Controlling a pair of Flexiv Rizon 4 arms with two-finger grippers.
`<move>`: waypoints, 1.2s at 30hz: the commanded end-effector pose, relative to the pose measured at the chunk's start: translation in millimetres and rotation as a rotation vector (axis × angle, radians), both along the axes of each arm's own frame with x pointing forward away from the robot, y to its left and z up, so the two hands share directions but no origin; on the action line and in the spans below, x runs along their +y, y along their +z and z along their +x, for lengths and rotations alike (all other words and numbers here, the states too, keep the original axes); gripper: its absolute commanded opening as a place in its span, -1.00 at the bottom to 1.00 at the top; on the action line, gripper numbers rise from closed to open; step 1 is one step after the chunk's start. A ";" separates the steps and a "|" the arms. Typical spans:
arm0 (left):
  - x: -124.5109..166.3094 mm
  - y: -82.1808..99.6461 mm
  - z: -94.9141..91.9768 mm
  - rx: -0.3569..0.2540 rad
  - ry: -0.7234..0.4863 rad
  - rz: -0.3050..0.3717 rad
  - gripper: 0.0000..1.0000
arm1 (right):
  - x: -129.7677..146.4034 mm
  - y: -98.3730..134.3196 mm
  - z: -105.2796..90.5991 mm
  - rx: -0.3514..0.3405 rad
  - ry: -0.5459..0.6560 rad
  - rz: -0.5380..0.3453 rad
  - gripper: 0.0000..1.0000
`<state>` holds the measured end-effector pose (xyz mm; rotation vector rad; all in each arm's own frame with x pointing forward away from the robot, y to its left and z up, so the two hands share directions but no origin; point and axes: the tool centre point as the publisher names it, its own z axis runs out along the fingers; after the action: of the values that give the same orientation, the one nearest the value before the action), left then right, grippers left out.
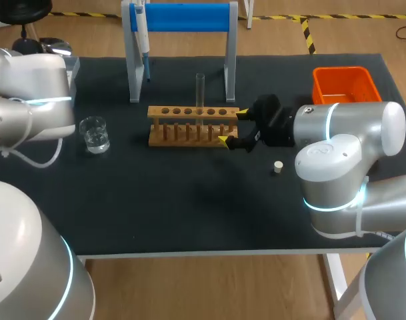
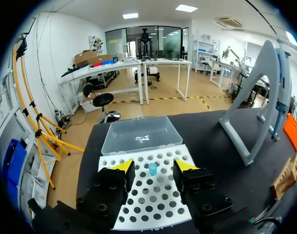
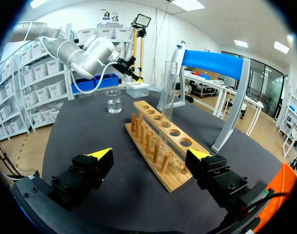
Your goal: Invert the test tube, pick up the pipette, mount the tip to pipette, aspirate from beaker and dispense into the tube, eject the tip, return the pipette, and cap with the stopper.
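The test tube stands upright in the rack, straight ahead of the right pincer, which gapes wide and empty at the rack's end

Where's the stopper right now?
In the head view the stopper lies on the black table, right of the wooden rack and a little nearer the front edge than the right hand.

Silver left arm at far left; its black, yellow-tipped left end effector stands with fingers apart. Right end effector at centre-right, fingers apart.
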<state>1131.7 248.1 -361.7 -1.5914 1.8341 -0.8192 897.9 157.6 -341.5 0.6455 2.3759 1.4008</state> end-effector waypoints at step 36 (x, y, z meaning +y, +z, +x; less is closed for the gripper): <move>2.4 -8.1 9.3 0.010 -0.004 0.004 -0.11 | -1.3 -0.5 -0.3 -0.001 0.002 0.003 1.00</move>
<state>1138.6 249.7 -367.2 -1.5920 1.8429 -0.8111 897.9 157.6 -341.5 0.6455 2.3759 1.4008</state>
